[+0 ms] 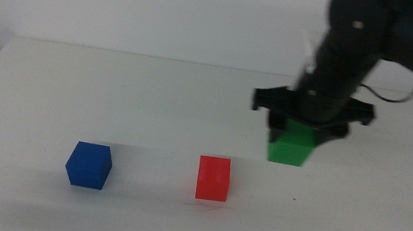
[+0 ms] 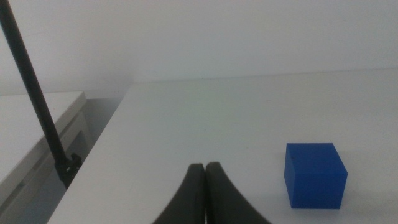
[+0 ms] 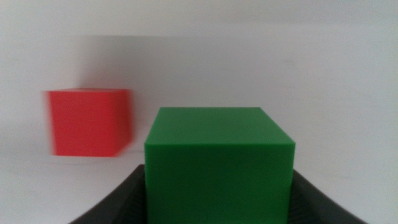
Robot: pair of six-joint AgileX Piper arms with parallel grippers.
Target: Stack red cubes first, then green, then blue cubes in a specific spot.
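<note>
One cube is already in our grip: the right end effector [image 1: 298,133] is clamped on the green cube [image 1: 293,144], its dark jaws pressed against the cube's two sides, carrying it well above the white desk [image 1: 153,92] on the right half of the middle view. From that end effector the red cube [image 1: 213,178] lies toward about eight o'clock, near but clearly apart, resting flat on the desk and square to the camera. We judge that this offset is what the next move turns on: the green cube has to travel that way and come down squarely on the red one. Farther out along roughly the same line, well apart, sits the blue cube [image 1: 89,164]. Our left end effector [image 2: 206,190] waits well away from it with jaws pressed together, holding nothing.
</note>
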